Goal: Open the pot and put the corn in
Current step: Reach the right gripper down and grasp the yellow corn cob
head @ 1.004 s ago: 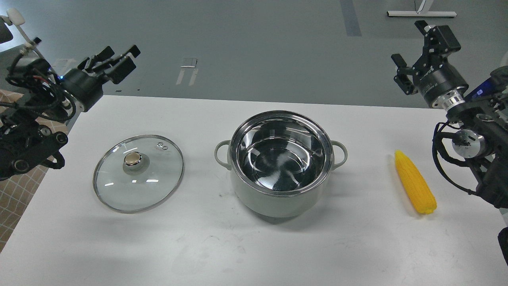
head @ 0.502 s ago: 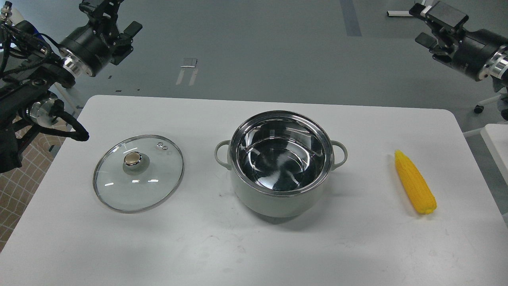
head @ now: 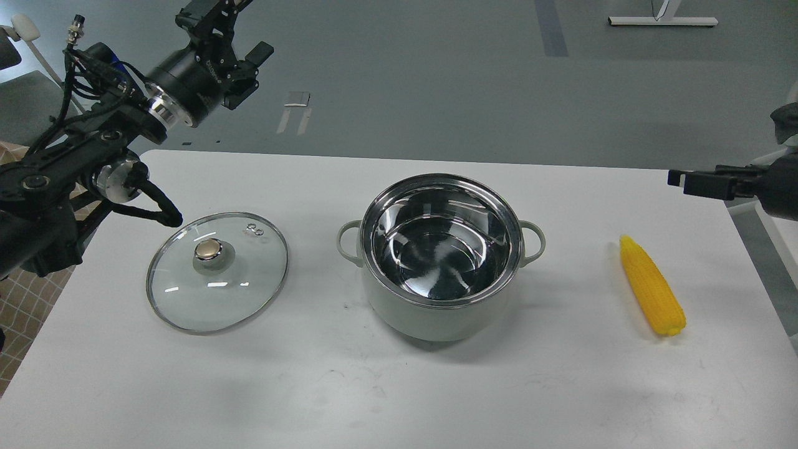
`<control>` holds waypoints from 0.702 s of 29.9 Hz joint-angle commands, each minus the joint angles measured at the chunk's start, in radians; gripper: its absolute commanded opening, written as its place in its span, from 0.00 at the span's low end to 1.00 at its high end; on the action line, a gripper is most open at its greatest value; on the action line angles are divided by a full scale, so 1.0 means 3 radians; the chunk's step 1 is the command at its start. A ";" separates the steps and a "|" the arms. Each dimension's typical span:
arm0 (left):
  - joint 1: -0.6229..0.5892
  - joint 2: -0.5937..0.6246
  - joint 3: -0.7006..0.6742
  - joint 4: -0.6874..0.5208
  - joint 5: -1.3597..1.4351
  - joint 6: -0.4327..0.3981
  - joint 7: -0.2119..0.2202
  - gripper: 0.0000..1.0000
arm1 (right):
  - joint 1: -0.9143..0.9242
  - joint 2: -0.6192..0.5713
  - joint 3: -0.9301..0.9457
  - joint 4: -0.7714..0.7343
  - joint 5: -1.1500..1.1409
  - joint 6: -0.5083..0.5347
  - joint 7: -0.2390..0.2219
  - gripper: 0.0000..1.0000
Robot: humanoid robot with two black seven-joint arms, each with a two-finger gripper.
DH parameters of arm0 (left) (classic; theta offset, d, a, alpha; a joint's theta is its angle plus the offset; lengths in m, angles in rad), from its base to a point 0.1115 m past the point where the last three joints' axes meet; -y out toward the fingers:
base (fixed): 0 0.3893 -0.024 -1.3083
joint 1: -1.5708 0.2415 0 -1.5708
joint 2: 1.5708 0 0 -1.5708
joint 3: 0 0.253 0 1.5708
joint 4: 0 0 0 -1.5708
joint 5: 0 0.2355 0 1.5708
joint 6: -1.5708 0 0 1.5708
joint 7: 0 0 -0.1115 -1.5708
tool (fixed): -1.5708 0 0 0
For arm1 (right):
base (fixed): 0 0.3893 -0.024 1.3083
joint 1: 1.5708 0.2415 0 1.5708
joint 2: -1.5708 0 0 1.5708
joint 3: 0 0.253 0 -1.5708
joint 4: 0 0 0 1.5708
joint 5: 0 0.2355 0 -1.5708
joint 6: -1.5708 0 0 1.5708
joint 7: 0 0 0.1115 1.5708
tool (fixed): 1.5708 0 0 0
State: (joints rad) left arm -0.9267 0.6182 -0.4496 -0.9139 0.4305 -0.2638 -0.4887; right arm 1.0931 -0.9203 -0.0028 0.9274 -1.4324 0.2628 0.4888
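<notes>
The pale grey-green pot [head: 441, 308] stands open in the middle of the white table [head: 399, 386], its shiny steel inside empty. Its glass lid [head: 217, 270] with the brass-coloured knob lies flat on the table to the pot's left. The yellow corn [head: 651, 285] lies on the table at the right, apart from the pot. My left gripper [head: 240, 25] is raised above the table's far left corner, jaws apart and empty. My right gripper [head: 679, 178] comes in level from the right edge, above and behind the corn, seen side-on so its fingers cannot be told apart.
Grey floor lies beyond the table's far edge. A second white surface [head: 776, 231] shows at the right edge. My left arm's elbow and cables [head: 124, 181] hang over the table's left edge near the lid.
My left gripper has risen and moved right, toward the far left corner. My right gripper has swung from high up down to a level pose at the right edge. Pot, lid and corn have not moved.
</notes>
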 commanded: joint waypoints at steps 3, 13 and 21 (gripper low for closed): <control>0.0001 -0.0041 0.0001 -0.0006 0.0002 0.0000 0.0000 0.98 | -0.0340 -0.0006 -0.0021 0.0033 -0.0006 -0.0078 0.0000 1.00; 0.0001 -0.0036 0.0001 -0.0098 0.0007 0.0010 0.0000 0.97 | -0.0616 0.0266 -0.0021 -0.0172 -0.0006 -0.0160 0.0000 1.00; 0.0006 0.0000 -0.0005 -0.0170 0.0007 0.0010 0.0000 0.98 | -0.0785 0.0649 -0.0026 -0.0499 -0.0011 -0.0165 0.0000 1.00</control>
State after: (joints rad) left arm -0.9251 0.6153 -0.4496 -0.9637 0.4325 -0.2607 -0.4887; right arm 0.8697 -0.7527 -0.0099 0.8003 -1.4343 0.2137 0.4888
